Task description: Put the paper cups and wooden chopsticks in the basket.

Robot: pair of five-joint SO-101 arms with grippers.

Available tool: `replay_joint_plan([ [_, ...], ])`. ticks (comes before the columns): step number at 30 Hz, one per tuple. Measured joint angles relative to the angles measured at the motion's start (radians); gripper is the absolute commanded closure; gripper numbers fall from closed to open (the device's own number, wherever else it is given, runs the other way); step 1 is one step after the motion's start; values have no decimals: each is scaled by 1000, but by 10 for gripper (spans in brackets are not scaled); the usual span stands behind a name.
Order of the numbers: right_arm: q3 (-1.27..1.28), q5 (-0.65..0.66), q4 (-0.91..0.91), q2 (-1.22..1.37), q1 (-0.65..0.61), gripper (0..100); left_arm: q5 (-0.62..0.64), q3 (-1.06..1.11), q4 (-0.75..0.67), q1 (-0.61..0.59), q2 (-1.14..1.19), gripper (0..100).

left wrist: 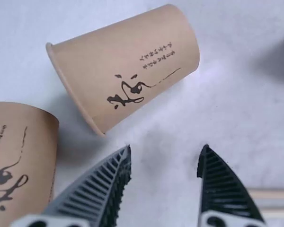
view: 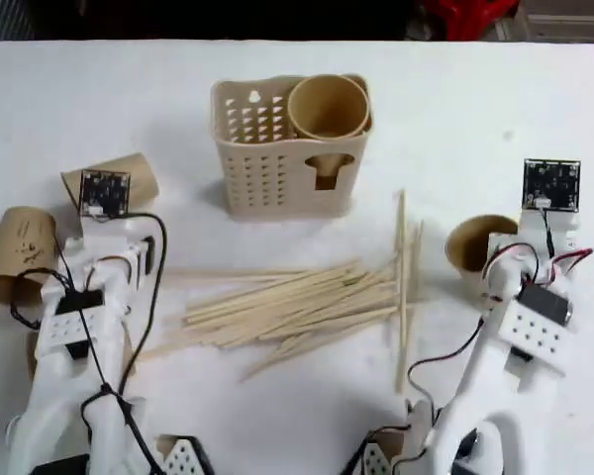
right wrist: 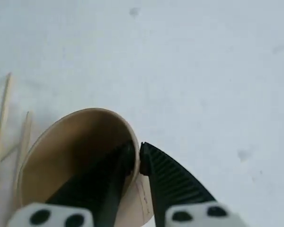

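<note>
Right gripper (right wrist: 135,153): closed narrow on the wall of an upright cup (right wrist: 71,151), one finger inside the mouth, the other outside against the rim. Risk, item one: the hold is a thin pinch on soft paper near the lip, so on a lift the cup may crease, swing or slide out, the more so if it tilts on the way to the basket. Risk, item two: loose chopsticks (right wrist: 4,109) lie just beside this cup, and a dragged cup could scatter them. Left gripper (left wrist: 166,149): fingers wide apart, holding nothing, touching nothing, over bare table (left wrist: 236,94). Near its tips, a cup on its side (left wrist: 128,71), mouth turned toward a second fallen cup (left wrist: 19,151) beside it; the two are close but apart. Risk, item three: a cup lying down rolls readily, so a closing finger that meets the curved wall off-centre may push it away rather than grip it. Farther out, high view: chopsticks in a loose heap at table centre between the arms, a few strays lying crosswise toward the right arm; none in the basket. Basket (view: 277,168): pale, perforated, at the far middle of the table, well apart from both grippers. Cup in the basket (view: 327,107): one, upright, at one end. Judged remainder: at least three cups and the whole heap of chopsticks to be moved.
</note>
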Motion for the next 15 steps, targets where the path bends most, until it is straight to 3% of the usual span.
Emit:
replay_joint_plan([
  [3,-35,-2,-17,87,58,971,0,0,0,0,0,748],
  [10,-38,31,8,124,180,825,0,0,0,0,0,748],
  [15,-37,143,107,129,178,906,0,0,0,0,0,748],
])
